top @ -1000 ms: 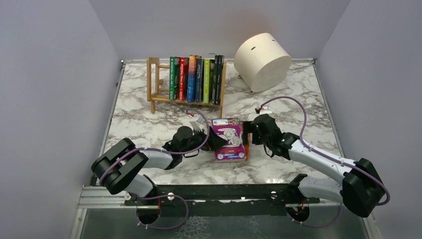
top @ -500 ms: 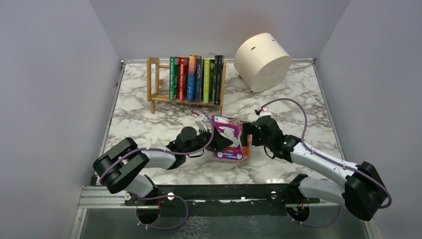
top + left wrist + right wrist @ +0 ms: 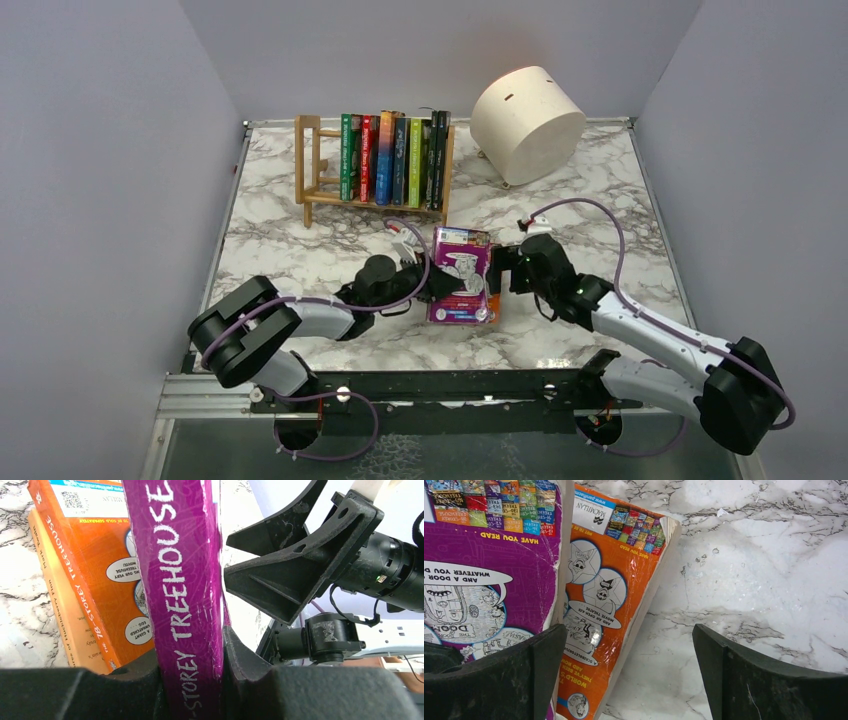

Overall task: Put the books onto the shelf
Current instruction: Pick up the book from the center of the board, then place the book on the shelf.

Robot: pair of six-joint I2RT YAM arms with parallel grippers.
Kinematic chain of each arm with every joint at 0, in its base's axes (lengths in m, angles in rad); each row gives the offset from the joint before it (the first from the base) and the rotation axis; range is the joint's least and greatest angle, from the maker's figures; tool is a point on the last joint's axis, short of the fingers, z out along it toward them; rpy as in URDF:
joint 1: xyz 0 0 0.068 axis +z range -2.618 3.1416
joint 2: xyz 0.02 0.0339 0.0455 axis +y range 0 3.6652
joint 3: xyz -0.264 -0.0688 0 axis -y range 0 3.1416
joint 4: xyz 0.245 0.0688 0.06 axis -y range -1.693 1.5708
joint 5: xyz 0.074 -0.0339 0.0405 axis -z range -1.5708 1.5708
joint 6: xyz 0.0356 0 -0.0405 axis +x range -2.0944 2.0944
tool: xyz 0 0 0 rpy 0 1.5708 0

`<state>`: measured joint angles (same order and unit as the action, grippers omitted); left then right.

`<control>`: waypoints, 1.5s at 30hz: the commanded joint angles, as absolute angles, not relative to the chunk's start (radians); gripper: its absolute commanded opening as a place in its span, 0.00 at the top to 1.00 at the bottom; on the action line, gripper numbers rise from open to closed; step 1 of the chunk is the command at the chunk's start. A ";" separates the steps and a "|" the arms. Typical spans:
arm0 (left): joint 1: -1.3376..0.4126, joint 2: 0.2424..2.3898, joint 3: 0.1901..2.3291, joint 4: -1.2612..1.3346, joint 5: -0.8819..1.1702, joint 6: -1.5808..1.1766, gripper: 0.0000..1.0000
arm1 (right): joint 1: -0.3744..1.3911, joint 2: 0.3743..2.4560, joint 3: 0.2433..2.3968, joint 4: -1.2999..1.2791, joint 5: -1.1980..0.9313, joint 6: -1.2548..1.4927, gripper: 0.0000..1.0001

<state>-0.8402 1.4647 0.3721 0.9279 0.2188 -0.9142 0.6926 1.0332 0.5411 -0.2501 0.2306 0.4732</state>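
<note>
A purple book [image 3: 460, 272] lies on top of an orange book [image 3: 493, 303] near the table's middle. In the left wrist view the purple spine [image 3: 182, 580] stands between my left gripper's [image 3: 190, 652] pads, which are shut on it; the orange book [image 3: 100, 580] and a tan one [image 3: 52, 605] lie beneath. My right gripper [image 3: 503, 270] is open at the stack's right edge; in its own view the jaws [image 3: 629, 655] span the orange book's [image 3: 609, 595] edge and bare marble. Several books [image 3: 395, 160] stand upright on the wooden shelf [image 3: 318, 190] at the back.
A cream cylindrical drum [image 3: 526, 122] lies on its side at the back right. The shelf's left third holds no books. Grey walls close in the marble table [image 3: 290, 250] on three sides. My right gripper [image 3: 295, 575] sits close beside the purple book.
My left gripper has closed on the purple book's spine. The purple book has tilted and shifted slightly toward the back. The right arm has edged to the right a little and stays open.
</note>
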 commanded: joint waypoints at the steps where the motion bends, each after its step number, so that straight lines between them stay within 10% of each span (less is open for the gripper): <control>1: -0.856 1.402 0.362 0.999 0.221 -0.890 1.00 | 0.705 0.995 0.554 -0.258 0.234 0.499 0.04; 17: -0.887 0.799 0.575 0.367 -0.188 -0.398 1.00 | 0.704 0.914 0.561 -0.329 0.281 0.520 0.03; 27: -0.829 0.879 0.815 0.478 -0.624 0.249 1.00 | 0.704 0.905 0.568 -0.308 0.243 0.492 0.03; 45: -0.187 1.333 1.042 0.541 -0.146 0.037 1.00 | 0.704 1.001 0.586 -0.267 0.224 0.435 0.03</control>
